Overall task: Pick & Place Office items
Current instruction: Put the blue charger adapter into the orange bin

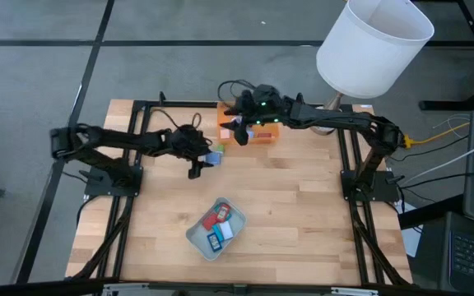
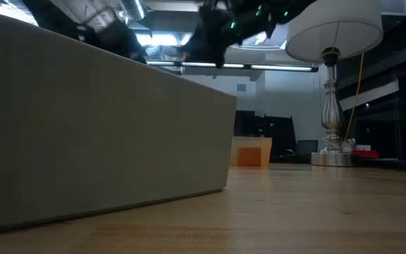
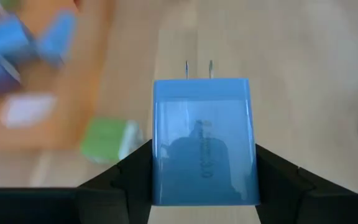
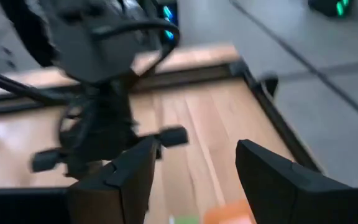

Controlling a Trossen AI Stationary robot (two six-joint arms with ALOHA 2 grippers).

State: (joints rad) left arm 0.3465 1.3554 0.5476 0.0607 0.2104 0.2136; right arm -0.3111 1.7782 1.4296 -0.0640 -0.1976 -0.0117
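Note:
A blue block with two metal prongs at its far end sits between the fingers of my left gripper, just left of the translucent orange tray. A green block and blurred blue pieces lie in and by that tray. My right gripper hovers open over the orange tray with nothing between its fingers. The pale grey-green tray near the front holds red and blue flat pieces. My left gripper pinches the blue block by its two opposite side faces between its two fingers. The fingers slant down from the table's left. The prongs point away from the gripper, and the block appears held above the wooden table.
A white-shaded lamp stands at the table's far right corner, its metal stem showing in the low view. The grey-green tray's wall fills the low view's left. Bare wood lies between the two trays.

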